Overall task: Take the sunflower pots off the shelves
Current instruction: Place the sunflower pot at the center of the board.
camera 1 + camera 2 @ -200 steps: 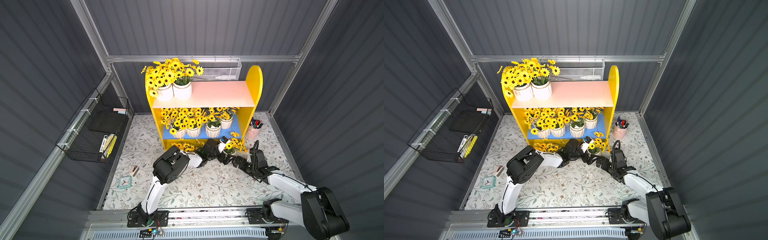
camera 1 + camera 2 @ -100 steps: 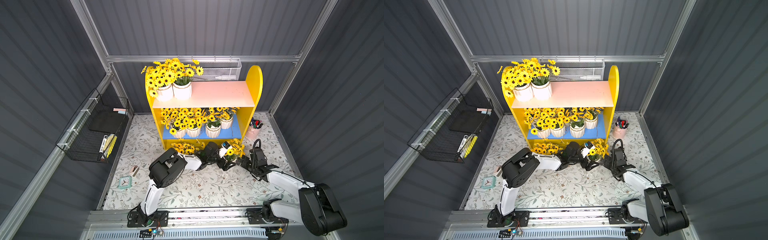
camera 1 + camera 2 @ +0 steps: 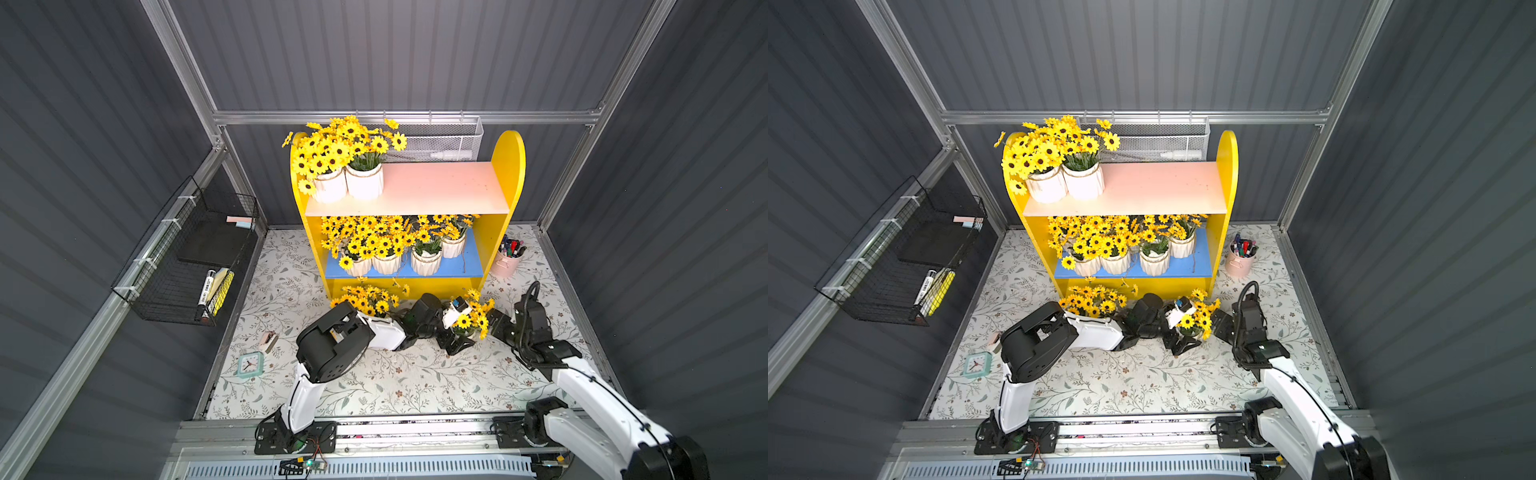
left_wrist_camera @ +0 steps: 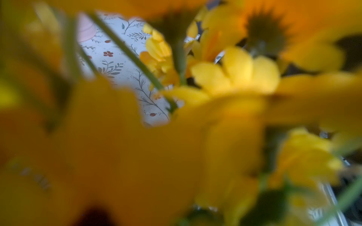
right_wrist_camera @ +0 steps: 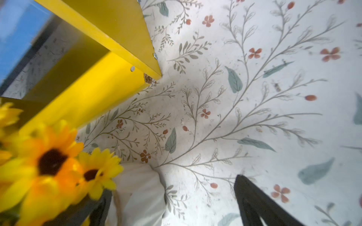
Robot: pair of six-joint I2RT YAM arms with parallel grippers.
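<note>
Right gripper (image 3: 494, 322) gapes wide, empty, beside a sunflower pot (image 3: 471, 320); left gripper (image 3: 457, 334) jaws partly obscured, grip undetermined.

Floral mat (image 3: 415, 386) — shelves (image 3: 508, 166), cup (image 3: 504, 267), clock (image 3: 250, 365)

OCCLUDED, CROPPED AND UNRESOLVED AREAS

Left wrist view: out-of-focus petals (image 4: 121, 160) fill nearly the whole frame; no gripper part is discernible. In both top views, a dark finger of the left gripper (image 3: 459, 334) shows plainly, but blooms cover the rest of its jaws, so its grip cannot be determined (the floor pot (image 3: 469, 321) shows almost none of its body). Right wrist view: the bottom edge crops this pot and both dark fingers (image 5: 258, 203) of the right gripper (image 5: 172, 185); blurred sunflowers (image 5: 49, 162) mask one finger. The left arm (image 3: 374, 332) hides the vessel of a second floor bunch (image 3: 368, 298). Blooms overhang the pots (image 3: 386, 264) on the blue board (image 3: 461, 270); their count cannot be determined.
</note>
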